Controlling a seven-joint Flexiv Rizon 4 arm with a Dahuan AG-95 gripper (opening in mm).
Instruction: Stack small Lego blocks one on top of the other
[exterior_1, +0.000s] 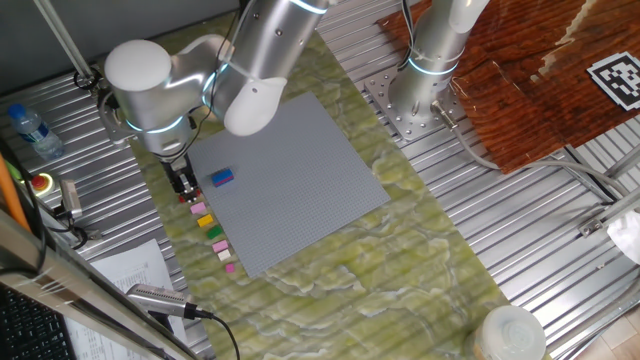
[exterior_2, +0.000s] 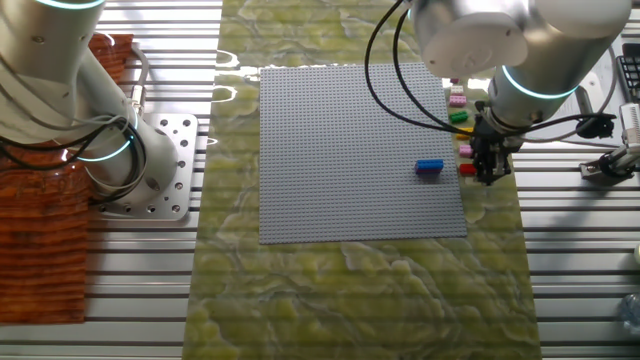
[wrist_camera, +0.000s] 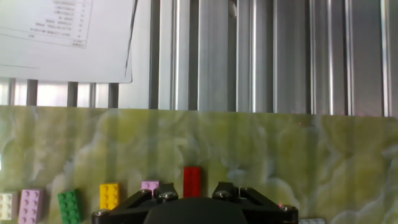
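Red brick (wrist_camera: 192, 181) below my gripper (exterior_1: 185, 185) — jaw state unclear — I should centre over it, descend straight, pinch its long sides.

You get even, bright light in all three views, with only soft shadows under the arm. Glare streaks the metal slats (wrist_camera: 261, 56) in the hand view, and the paper (wrist_camera: 62, 37) there is washed out and too soft to read. Both fixed views are sharp; the counter (exterior_2: 350, 290) shows faint sheen near its far edge.
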